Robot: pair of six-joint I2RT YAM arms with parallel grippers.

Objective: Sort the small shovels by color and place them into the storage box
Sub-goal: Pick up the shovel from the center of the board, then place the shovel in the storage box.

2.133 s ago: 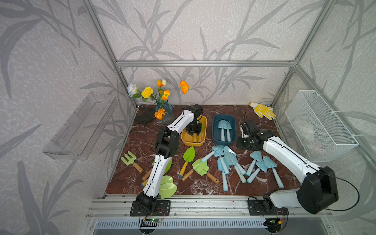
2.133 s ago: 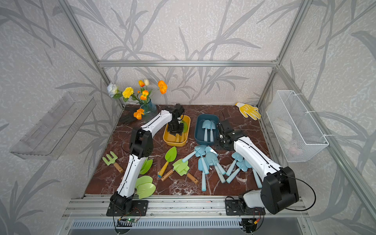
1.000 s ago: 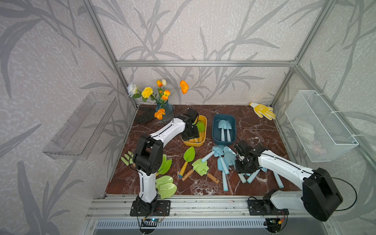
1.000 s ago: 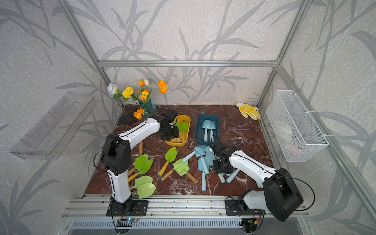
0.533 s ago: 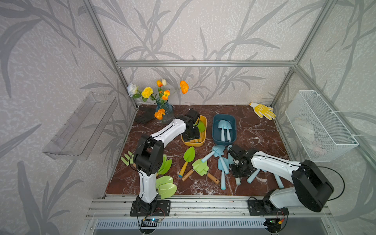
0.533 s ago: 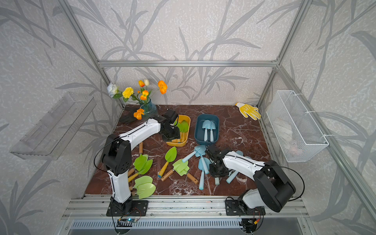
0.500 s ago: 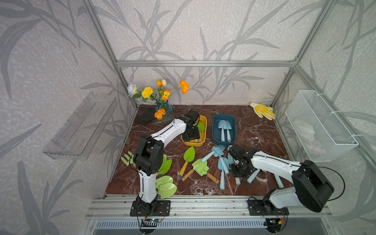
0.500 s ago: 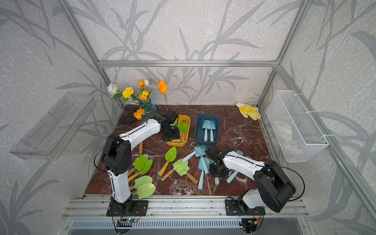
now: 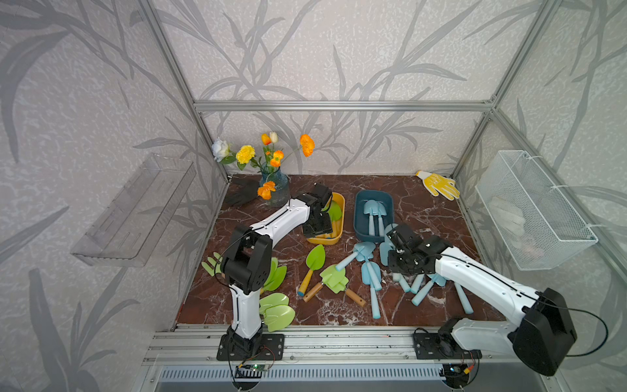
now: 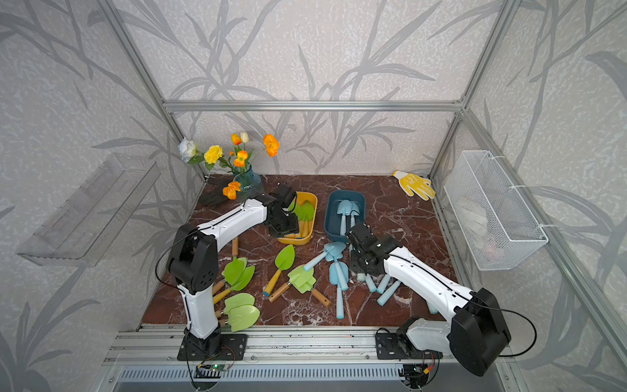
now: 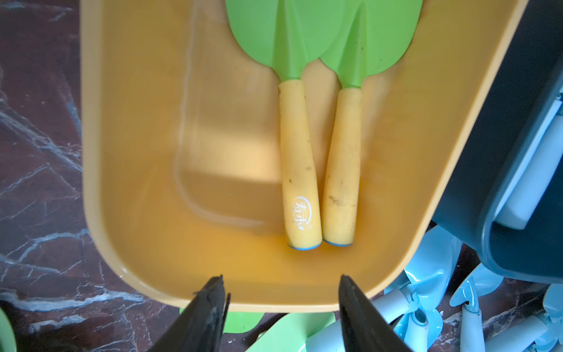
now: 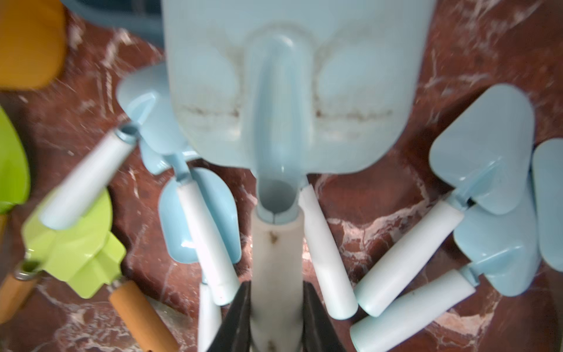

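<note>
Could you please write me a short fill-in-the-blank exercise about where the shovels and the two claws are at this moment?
1. The right claw is shut on the ____ of a pale blue shovel.
2. The left claw hangs open over the ____ box.
3. That box holds ____ green shovels.
4. The other box, with two pale blue shovels in it, is dark ____.

Missing words: handle; yellow; two; blue.
</note>
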